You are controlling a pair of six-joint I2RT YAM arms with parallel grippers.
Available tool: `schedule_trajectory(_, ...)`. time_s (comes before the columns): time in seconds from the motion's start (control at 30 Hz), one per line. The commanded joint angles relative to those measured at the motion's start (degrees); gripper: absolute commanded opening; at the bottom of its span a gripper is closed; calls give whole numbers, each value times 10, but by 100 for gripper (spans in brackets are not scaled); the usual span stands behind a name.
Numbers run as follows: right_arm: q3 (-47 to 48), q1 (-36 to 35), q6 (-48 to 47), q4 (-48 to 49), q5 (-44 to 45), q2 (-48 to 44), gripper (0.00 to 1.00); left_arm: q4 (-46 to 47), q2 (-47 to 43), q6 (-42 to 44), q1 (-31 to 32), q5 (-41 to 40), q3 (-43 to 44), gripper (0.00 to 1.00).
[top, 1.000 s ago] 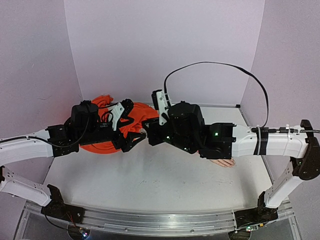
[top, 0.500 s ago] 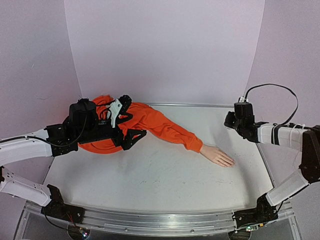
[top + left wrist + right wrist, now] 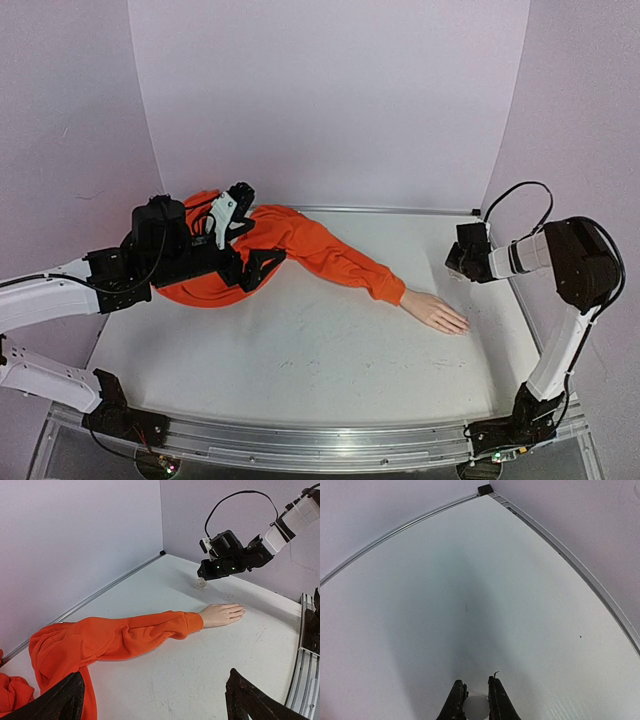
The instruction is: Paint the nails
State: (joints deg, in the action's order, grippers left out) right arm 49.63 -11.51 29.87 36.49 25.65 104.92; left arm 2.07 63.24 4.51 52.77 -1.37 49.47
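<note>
The pale mannequin hand (image 3: 435, 312) lies flat on the table, joined to an orange sleeve (image 3: 320, 250). Its nails (image 3: 240, 611) are tiny at the fingertips. A small clear bottle (image 3: 201, 583) stands at the back right, beyond the hand. My right gripper (image 3: 462, 262) is down at the bottle. In the right wrist view the right gripper (image 3: 476, 687) is shut on the bottle's round white top (image 3: 476, 708). My left gripper (image 3: 262, 262) hovers over the bunched orange cloth at the left. In its own view the left gripper (image 3: 155, 673) is wide open and empty.
Bunched orange cloth (image 3: 200, 285) lies at the left under my left arm. A metal rail (image 3: 560, 555) edges the table at the back and right, close to the right gripper. Purple walls stand on three sides.
My right arm swung from over the sleeve to the back right and lowered the bottle onto the table. My left gripper drew back slightly to the left.
</note>
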Motion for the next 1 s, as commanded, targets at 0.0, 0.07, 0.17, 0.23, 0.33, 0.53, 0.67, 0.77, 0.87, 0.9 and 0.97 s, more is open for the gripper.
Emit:
schedule_trajectory(0.0, 14, 1, 23, -4, 27, -5, 17, 29, -20, 2, -1, -17, 19, 99)
schedule_trajectory(0.07, 15, 1, 12, -4, 14, -10, 27, 29, -20, 1, -1, -17, 19, 99)
schedule_trajectory(0.17, 13, 1, -2, -7, -2, -20, 41, 29, -18, 2, -1, -19, 20, 99)
schedule_trajectory(0.23, 20, 1, -11, -26, -13, -32, 49, 28, -19, -2, -2, -30, 20, 100)
schedule_trajectory(0.33, 29, 1, -19, -72, -25, -78, 71, 27, -21, 0, -12, -40, 21, 99)
schedule_trajectory(0.53, -11, 1, -101, -119, -145, -280, 98, -12, -42, -49, -120, -62, 51, 100)
schedule_trajectory(0.67, -30, 1, -161, -155, -240, -434, 98, -84, -64, -99, -219, -89, 97, 100)
schedule_trajectory(0.77, -12, 1, -179, -213, -269, -522, 98, -135, -98, -107, -272, -111, 124, 100)
schedule_trajectory(0.87, 26, 1, -181, -273, -261, -566, 98, -162, -136, -96, -300, -118, 123, 99)
schedule_trajectory(0.9, 38, 1, -178, -285, -257, -576, 98, -163, -146, -85, -301, -121, 120, 99)
schedule_trajectory(0.97, 54, 1, -174, -298, -257, -595, 98, -175, -157, -76, -301, -129, 122, 99)
